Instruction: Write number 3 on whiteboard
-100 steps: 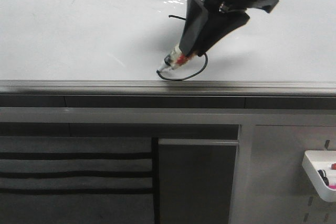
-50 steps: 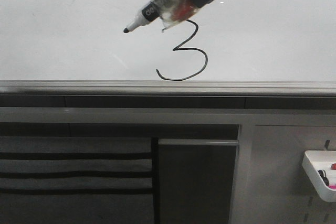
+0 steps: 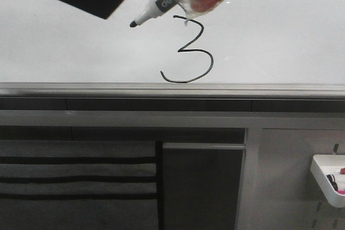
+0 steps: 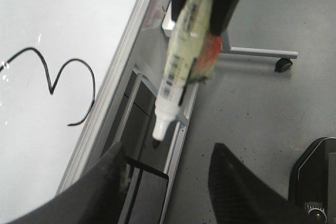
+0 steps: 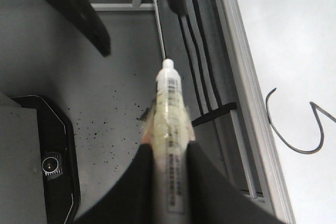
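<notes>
Thin curling number 3 [image 3: 190,52], glossy whiteboard [image 3: 70,47]

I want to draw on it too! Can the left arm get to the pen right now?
Probably yes. The left gripper is open, and nothing sits between it and the pen. But the right gripper is shut on the pen, so it would have to let go first.
</notes>
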You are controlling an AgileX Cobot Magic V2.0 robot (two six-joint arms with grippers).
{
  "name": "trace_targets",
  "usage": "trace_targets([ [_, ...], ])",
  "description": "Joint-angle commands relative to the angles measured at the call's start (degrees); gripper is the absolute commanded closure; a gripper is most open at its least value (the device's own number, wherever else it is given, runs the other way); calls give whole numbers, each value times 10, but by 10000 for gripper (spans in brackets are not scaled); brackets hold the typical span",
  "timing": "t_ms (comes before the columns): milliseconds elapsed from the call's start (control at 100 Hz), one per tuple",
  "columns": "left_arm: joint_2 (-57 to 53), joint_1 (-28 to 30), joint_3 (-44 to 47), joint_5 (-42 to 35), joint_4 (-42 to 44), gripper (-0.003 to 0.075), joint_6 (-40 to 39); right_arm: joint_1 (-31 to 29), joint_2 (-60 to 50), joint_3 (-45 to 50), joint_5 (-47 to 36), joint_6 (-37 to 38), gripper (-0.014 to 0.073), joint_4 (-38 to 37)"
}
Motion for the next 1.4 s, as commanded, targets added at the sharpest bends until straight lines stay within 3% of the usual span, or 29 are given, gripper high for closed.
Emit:
trace_targets([
  [0,25,-15,-42,-42,-13,382,4,2,-14,-13,-23,-7,601,5],
  [250,81,-16,-77,-30,-13,395,4,2,-14,-13,-23,-7,601,5],
  [580,79,-16,-77,-29,-13,634,4,2,-14,-13,-22,-7,601,11],
  [820,79,-16,-77,-29,-13,735,4,2,-14,-13,-17,-7,601,17],
  [940,79,-16,-77,-29,-13,738,4,2,-14,-13,-18,-1,593,17],
  [1010,79,-16,-77,-29,-13,738,4,2,-14,-13,-18,1,548,17],
  [1200,79,-16,-77,-31,-13,738,3,2,-14,-15,-27,21,295,17],
  [1390,79,17,-77,-32,-13,738,-13,-38,-41,-28,-27,86,274,-39],
])
